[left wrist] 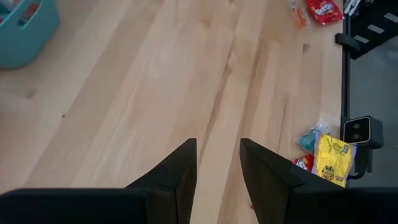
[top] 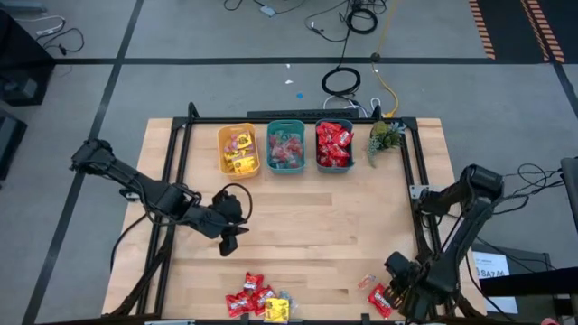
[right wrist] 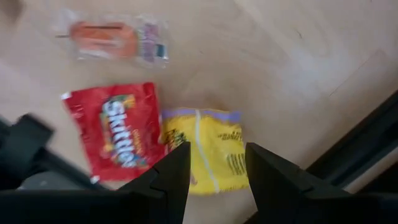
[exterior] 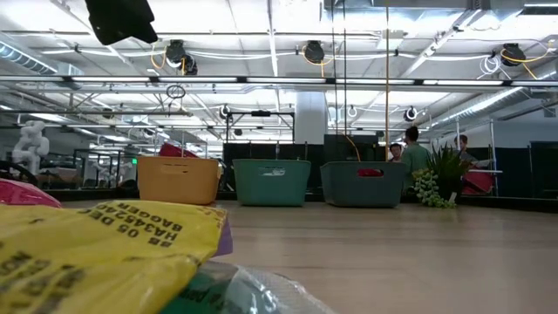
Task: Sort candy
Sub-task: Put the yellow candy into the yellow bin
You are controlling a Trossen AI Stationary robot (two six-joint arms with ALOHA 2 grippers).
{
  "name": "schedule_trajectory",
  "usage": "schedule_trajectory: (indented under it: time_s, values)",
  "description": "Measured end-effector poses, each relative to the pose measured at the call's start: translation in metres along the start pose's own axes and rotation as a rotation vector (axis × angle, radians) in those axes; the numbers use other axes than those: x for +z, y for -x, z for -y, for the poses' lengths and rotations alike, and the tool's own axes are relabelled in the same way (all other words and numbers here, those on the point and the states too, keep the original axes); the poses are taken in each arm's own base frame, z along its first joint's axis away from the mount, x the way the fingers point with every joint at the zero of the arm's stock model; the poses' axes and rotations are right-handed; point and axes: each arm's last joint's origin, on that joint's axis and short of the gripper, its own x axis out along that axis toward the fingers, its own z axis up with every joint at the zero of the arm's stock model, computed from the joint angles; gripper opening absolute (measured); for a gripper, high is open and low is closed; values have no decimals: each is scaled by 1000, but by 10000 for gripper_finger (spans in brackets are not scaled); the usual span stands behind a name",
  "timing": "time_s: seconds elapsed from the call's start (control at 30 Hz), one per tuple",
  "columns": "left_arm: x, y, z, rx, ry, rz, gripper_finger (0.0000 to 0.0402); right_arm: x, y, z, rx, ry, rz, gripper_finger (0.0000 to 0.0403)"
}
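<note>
Seen from above, the left tool (top: 228,236) hangs over bare wood at the left-middle of the desk (top: 316,235), its two dark fingers a narrow gap apart with nothing between them. Just nearer the front edge lies a loose heap of candy (top: 257,301), red packets with a yellow one among them.

Along the far edge stand three bins in a row. The yellow bin (top: 237,150) holds yellow packets, the teal bin (top: 286,147) holds the tiny clear-wrapped pieces, and the third bin (top: 334,144) is well filled with red packets. A small green plant (top: 386,135) sits just beside it.

At the front right corner the right tool (right wrist: 211,171) hovers over a yellow packet (right wrist: 211,155), fingers apart and gripping nothing. A red packet (right wrist: 118,130) lies touching it, and a clear-wrapped sweet (right wrist: 112,38) nearby.

The sorting looks well along, perhaps over halfway, though the depth of each bin is hard to judge. Both loose groups remain to be sorted.
</note>
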Motion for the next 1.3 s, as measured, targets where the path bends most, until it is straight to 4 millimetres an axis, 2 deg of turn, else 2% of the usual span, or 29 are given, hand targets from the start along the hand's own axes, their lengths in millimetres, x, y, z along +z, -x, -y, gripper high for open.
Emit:
schedule_trajectory:
  time_s: [0.17, 0.3, 0.5, 0.6, 0.7, 0.77, 0.9, 1.17, 1.3]
  values:
    - [0, 0, 0, -9, 0, -7, 132, -6, -21, -4, -74, 32, 28, 144]
    - [-1, 0, 1, -32, 1, -26, 132, -13, -39, -6, -161, 56, -21, 144]
    - [-1, 0, 1, -40, 3, -30, 132, -18, -60, -13, -182, 118, -37, 136]
    - [-1, 0, 1, -41, 3, -29, 132, -19, -64, -14, -193, 110, -33, 100]
    - [-1, 0, 2, -53, 3, -40, 132, -19, -64, -15, -182, 95, -34, 35]
    - [-1, 0, 2, -60, 3, -47, 132, -18, -61, -14, -172, 92, -37, 11]
    - [-1, 0, 2, -61, 3, -47, 132, -15, -46, -8, -162, 63, -31, 6]
    - [-2, 0, 1, -53, -7, -56, 132, -4, 16, 17, -17, -32, 9, 1]
    - [-5, 0, -2, -22, -76, -89, 132, 5, 34, 27, 47, -48, 68, 0]
